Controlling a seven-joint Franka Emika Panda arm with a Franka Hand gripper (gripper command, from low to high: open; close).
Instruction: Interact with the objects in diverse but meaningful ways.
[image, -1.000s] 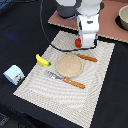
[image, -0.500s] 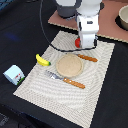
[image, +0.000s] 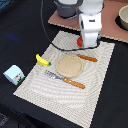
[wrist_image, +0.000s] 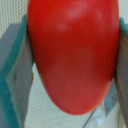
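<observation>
The hand pinches the red tomato-like ball between both fingers, at the far side of the woven mat; the yellow banana lies left of the round plate; the small carton stands on the table farther left.

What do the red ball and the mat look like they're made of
Red ball: probably smooth plastic, judging by its even colour and soft sheen. Mat: seemingly woven cloth or vinyl, matte, with fine ribbed lines across its pale surface. Neither can be confirmed from looks alone.
</observation>
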